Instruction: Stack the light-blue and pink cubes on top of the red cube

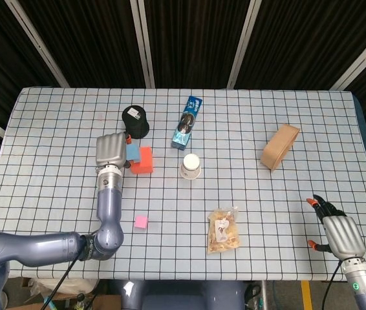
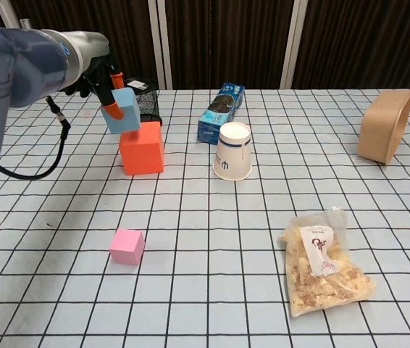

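Note:
My left hand (image 1: 111,150) (image 2: 102,81) grips the light-blue cube (image 2: 124,110) (image 1: 132,150) in the air, tilted, just above the left part of the red cube's top. The red cube (image 2: 142,148) (image 1: 145,161) stands on the table left of centre. Nearer the front lies the small pink cube (image 2: 127,246) (image 1: 141,221), alone. At the table's front right corner my right hand (image 1: 341,232) rests open and holds nothing; the chest view does not show it.
A black mesh cup (image 2: 141,98) stands right behind the red cube. An upturned paper cup (image 2: 233,151), a blue box (image 2: 222,111), a snack bag (image 2: 321,262) and a brown container (image 2: 385,135) lie to the right on the checked table (image 2: 205,217).

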You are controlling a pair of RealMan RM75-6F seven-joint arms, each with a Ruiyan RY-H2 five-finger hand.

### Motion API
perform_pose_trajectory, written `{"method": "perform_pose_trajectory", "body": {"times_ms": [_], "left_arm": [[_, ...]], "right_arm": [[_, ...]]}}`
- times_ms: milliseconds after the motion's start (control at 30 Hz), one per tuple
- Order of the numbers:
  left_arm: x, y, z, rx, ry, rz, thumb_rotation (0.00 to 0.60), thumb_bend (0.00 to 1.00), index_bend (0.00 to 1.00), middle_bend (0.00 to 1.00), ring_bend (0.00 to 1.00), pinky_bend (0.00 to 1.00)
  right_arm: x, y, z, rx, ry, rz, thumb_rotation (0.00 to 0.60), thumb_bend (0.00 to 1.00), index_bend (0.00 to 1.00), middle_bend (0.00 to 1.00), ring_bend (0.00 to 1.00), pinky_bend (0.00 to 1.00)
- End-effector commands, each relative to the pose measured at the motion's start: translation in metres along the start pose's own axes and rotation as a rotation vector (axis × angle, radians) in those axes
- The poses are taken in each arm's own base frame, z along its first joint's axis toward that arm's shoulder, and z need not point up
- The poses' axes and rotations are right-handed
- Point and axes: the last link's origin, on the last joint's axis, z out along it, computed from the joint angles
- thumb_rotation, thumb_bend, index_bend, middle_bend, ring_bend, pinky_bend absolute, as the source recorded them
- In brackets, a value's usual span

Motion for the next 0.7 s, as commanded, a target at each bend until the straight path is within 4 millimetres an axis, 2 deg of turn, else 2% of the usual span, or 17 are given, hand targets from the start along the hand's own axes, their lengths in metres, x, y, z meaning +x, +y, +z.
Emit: {"method": "perform_pose_trajectory", "body": {"times_ms": [33, 400, 567, 700], "left_arm": [[-0.003, 0.003, 0.002, -0.008, -0.007, 0.0, 0.6, 0.3, 0.48, 0.88, 0.73, 0.77], [-0.011, 0.013, 0.01, -0.043, -0.058, 0.033, 0.6, 0.3, 0.48, 0.87, 0.72, 0.76], [-0.005, 0.013, 0.01, -0.035, -0.032, 0.057, 0.6, 0.3, 0.5, 0.87, 0.72, 0.76], [0.008, 0.012, 0.006, -0.019, 0.008, 0.084, 0.6, 0.3, 0.51, 0.87, 0.72, 0.76]], "right_arm": [[0.0, 0.0, 0.0, -0.002, 0.0, -0.001, 0.6, 0.14, 0.14, 0.1, 0.19, 0.35], [-0.002, 0.002, 0.002, -0.017, -0.011, -0.007, 0.6, 0.14, 0.14, 0.1, 0.19, 0.35], [-0.001, 0.004, 0.003, -0.024, -0.009, -0.005, 0.6, 0.14, 0.14, 0.1, 0.19, 0.35], [-0.002, 0.002, 0.003, -0.016, -0.015, -0.008, 0.6, 0.14, 0.14, 0.1, 0.2, 0.35]]}}
